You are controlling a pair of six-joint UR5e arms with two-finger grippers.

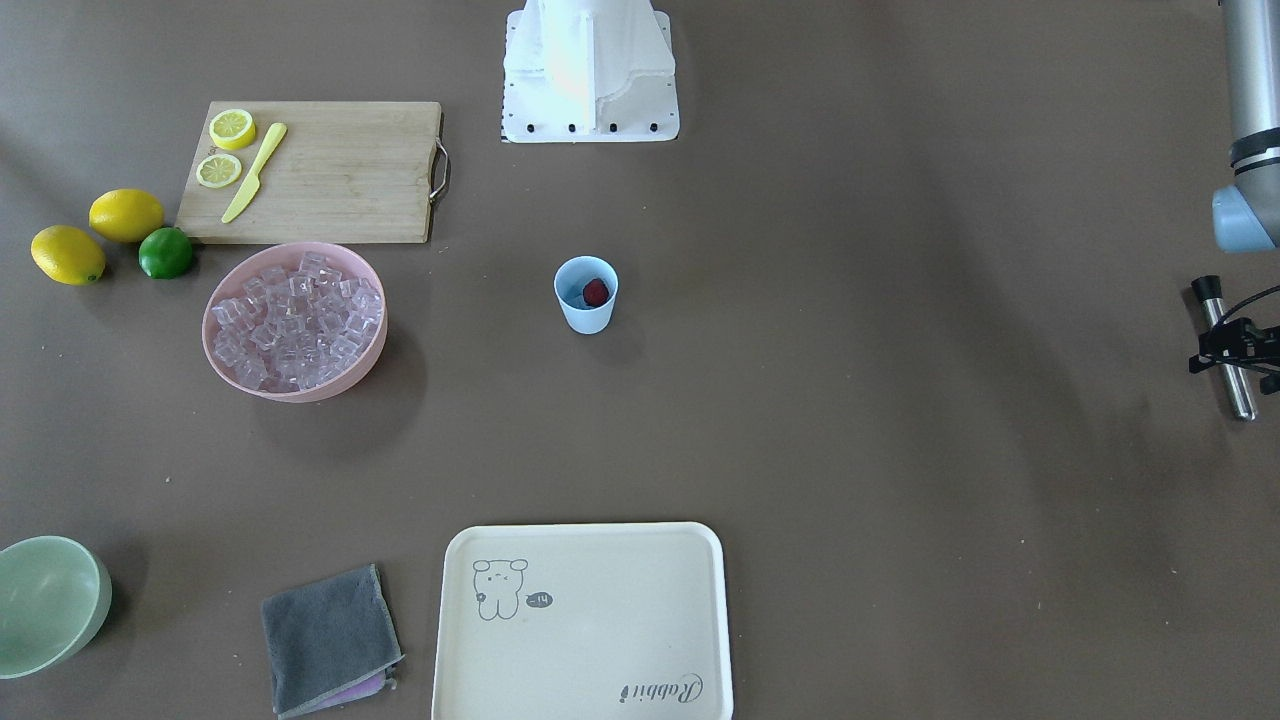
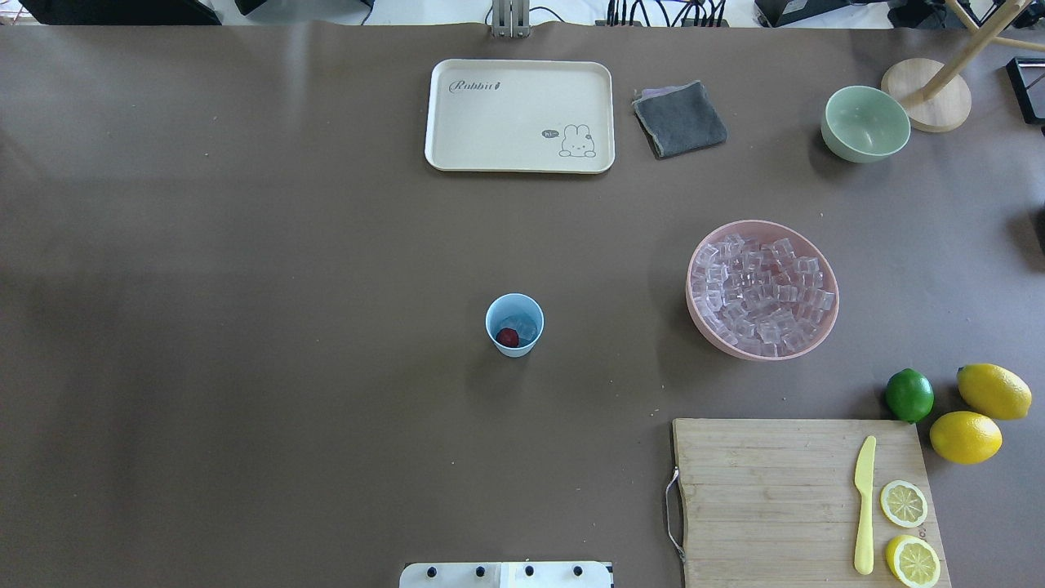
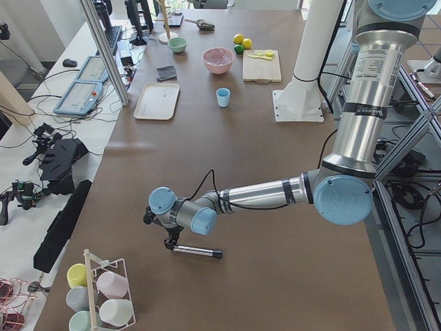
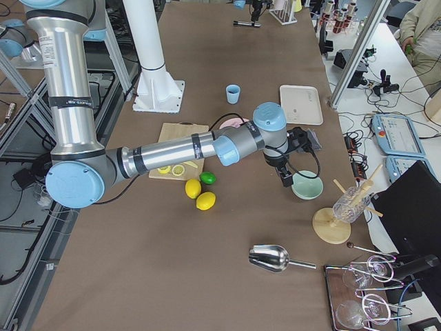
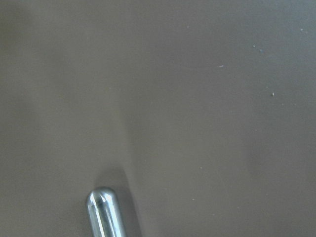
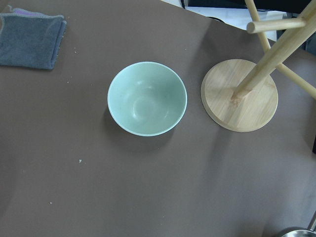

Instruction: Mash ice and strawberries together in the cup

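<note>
The light-blue cup stands mid-table, also seen from overhead. Inside it lie the red strawberry and some clear ice. More ice is heaped in a pink bowl. My left gripper is low at the table's far left end, its fingers either side of a metal muddler rod. I cannot tell whether it grips the rod. The rod's tip shows in the left wrist view. My right gripper hovers above an empty pale-green bowl. I cannot tell its state.
A cutting board holds a yellow knife and two lemon slices, beside two lemons and a lime. A cream tray and grey cloth lie at the far edge. A wooden stand and a metal scoop are at the right end.
</note>
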